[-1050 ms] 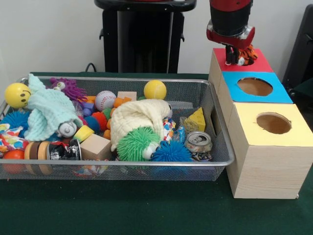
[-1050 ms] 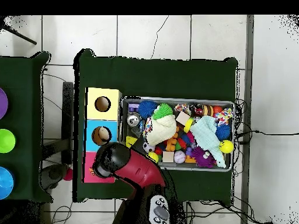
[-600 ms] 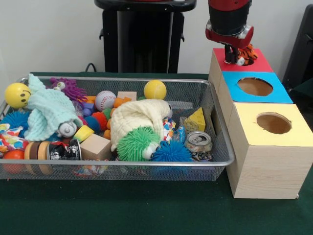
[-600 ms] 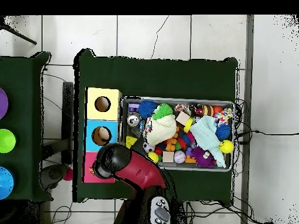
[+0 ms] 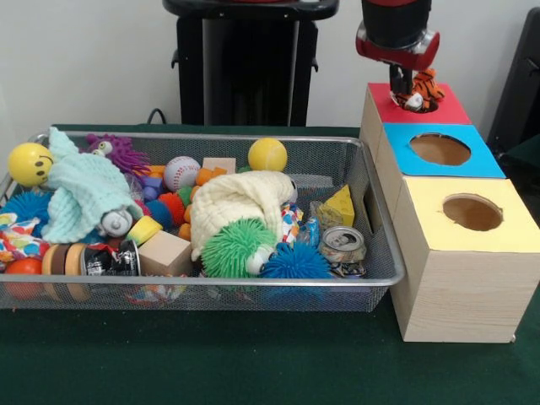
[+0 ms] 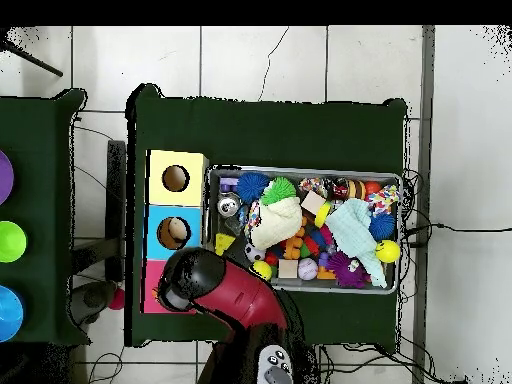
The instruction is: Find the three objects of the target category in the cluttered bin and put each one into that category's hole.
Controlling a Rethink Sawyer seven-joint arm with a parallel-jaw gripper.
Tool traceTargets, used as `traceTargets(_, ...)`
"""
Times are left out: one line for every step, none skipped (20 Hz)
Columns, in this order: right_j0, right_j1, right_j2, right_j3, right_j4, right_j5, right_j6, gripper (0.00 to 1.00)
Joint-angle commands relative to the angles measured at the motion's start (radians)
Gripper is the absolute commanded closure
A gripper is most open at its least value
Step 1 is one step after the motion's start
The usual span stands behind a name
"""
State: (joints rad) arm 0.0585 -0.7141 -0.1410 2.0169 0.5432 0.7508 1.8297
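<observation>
Lifted slightly, gripper (image 5: 406, 84) sits above tiger toy (image 5: 424, 90) at red hole (image 5: 419, 105).

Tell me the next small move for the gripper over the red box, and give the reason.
Probably lift straight up a little. The gripper hangs above the red box with an orange striped toy at its tips, and the toy looks to sit at the hole's mouth rather than inside. Whether the toy is gripped cannot be told from here.
</observation>
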Motion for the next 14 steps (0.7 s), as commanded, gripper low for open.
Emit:
traceTargets(0.008, -0.101, -0.052, -0.073, -0.078, 0.262, 0.323, 1.0)
traceTargets(0.009, -0.115, -0.057, -0.087, -0.082, 0.297, 0.336, 1.0)
traceTargets(0.008, -0.116, -0.062, -0.095, -0.083, 0.308, 0.337, 1.0)
traceTargets(0.009, -0.123, -0.066, -0.107, -0.086, 0.331, 0.346, 1.0)
traceTargets(0.009, -0.123, -0.069, -0.112, -0.086, 0.337, 0.346, 1.0)
traceTargets(0.01, -0.125, -0.075, -0.122, -0.087, 0.349, 0.35, 1.0)
traceTargets(0.01, -0.122, -0.078, -0.126, -0.087, 0.352, 0.348, 1.0)
traceTargets(0.01, -0.122, -0.081, -0.133, -0.086, 0.358, 0.347, 1.0)
traceTargets(0.012, -0.12, -0.084, -0.136, -0.085, 0.359, 0.348, 1.0)
traceTargets(0.015, -0.119, -0.088, -0.142, -0.084, 0.363, 0.351, 1.0)
traceTargets(0.016, -0.117, -0.091, -0.144, -0.081, 0.364, 0.353, 1.0)
traceTargets(0.018, -0.115, -0.092, -0.147, -0.077, 0.366, 0.355, 1.0)
traceTargets(0.017, -0.108, -0.091, -0.146, -0.072, 0.358, 0.352, 1.0)
traceTargets(0.018, -0.096, -0.087, -0.137, -0.059, 0.335, 0.351, 1.0)
